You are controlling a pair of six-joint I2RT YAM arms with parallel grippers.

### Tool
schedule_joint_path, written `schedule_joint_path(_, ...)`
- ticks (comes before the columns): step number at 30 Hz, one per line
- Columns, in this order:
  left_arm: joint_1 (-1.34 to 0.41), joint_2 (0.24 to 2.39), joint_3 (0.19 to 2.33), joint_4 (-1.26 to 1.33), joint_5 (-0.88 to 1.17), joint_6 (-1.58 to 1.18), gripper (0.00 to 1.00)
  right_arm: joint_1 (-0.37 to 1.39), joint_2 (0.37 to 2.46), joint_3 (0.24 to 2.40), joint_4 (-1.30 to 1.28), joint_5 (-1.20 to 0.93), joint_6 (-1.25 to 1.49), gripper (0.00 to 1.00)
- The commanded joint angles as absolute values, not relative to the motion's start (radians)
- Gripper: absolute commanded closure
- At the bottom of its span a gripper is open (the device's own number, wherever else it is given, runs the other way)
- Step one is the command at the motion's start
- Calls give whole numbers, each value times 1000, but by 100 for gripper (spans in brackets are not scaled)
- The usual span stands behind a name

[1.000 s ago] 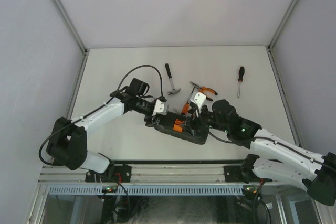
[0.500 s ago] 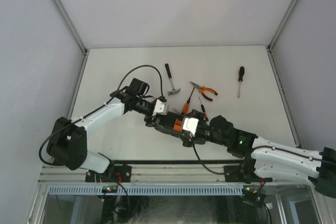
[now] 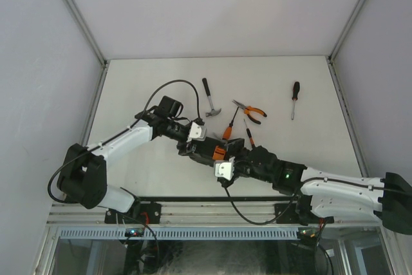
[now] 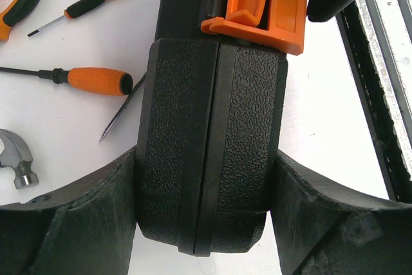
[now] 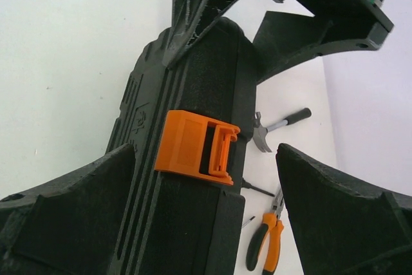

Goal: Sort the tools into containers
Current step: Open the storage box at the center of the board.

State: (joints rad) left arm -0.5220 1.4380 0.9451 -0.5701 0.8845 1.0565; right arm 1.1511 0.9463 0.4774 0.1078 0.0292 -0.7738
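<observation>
The black tool case (image 3: pixel 209 151) is closed, and its orange latch (image 3: pixel 219 152) is fastened. My left gripper (image 3: pixel 192 142) is shut on the case's left end. In the left wrist view both fingers (image 4: pixel 84 217) press on the case (image 4: pixel 206 127), and the seam between its halves faces the camera. My right gripper (image 3: pixel 225 165) is open and straddles the case (image 5: pixel 187 210) at the latch (image 5: pixel 193 146), with a gap at its right finger (image 5: pixel 341 217). The hammer (image 3: pixel 210 98), pliers (image 3: pixel 251 112), two orange screwdrivers (image 3: pixel 228 127) and the long black-handled screwdriver (image 3: pixel 294 98) lie on the table.
The tools lie behind the case towards the far wall. A metal rail (image 3: pixel 212 201) runs along the table's near edge, just in front of my right gripper. Grey walls enclose the table on three sides.
My right gripper has turned at the case's latch and opened wider. The left gripper and the case have stayed still.
</observation>
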Motion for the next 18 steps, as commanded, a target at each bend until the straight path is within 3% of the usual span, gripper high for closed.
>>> schedule_joint_path(1, -526, 1458, 977, -584, 808, 1057, 100, 1175, 959, 480, 124, 55, -862, 10)
schedule_joint_path(6, -526, 1463, 981, -586, 806, 1056, 100, 1183, 998, 480, 150, 131, -877, 16)
schedule_joint_path(12, -528, 1468, 985, -591, 805, 1055, 100, 1183, 1002, 480, 152, 116, -867, 30)
schedule_joint_path(16, -527, 1471, 989, -595, 804, 1056, 100, 1183, 991, 480, 139, 96, -838, 53)
schedule_joint_path(18, -528, 1473, 989, -595, 803, 1055, 100, 1183, 982, 480, 127, 81, -824, 59)
